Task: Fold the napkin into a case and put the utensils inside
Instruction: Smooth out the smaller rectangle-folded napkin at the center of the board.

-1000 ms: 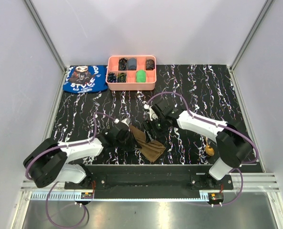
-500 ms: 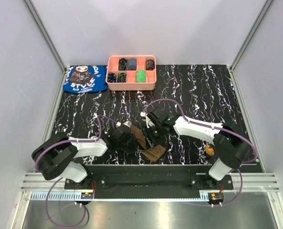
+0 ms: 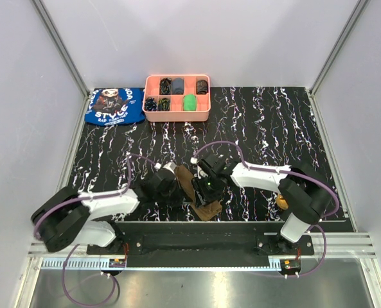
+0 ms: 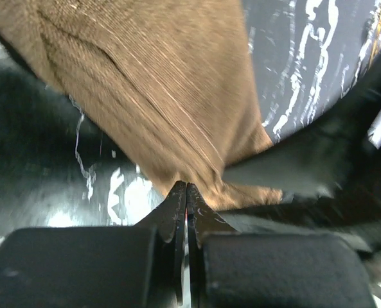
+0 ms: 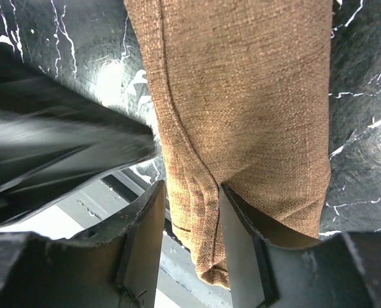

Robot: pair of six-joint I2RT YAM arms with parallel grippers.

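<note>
The olive-brown napkin (image 3: 201, 196) lies folded into a narrow strip near the table's front edge, between the two arms. My left gripper (image 3: 179, 185) is at its left side; in the left wrist view the jaws are shut, with the tips (image 4: 186, 187) empty at the napkin's edge. My right gripper (image 3: 207, 188) is over the strip. In the right wrist view it (image 5: 191, 218) is open and straddles a folded edge of the napkin (image 5: 241, 96). A gold-brown spoon (image 3: 282, 203) lies by the right arm's base. The fork-like piece is hidden.
A pink compartment tray (image 3: 177, 77) with small dark and green items stands at the back. A blue printed cloth (image 3: 115, 106) lies to its left. The table's front edge and a metal rail run just below the napkin.
My right gripper has moved toward the front edge and down over the napkin. The left gripper shifted slightly, and the napkin now looks narrower and more bunched.
</note>
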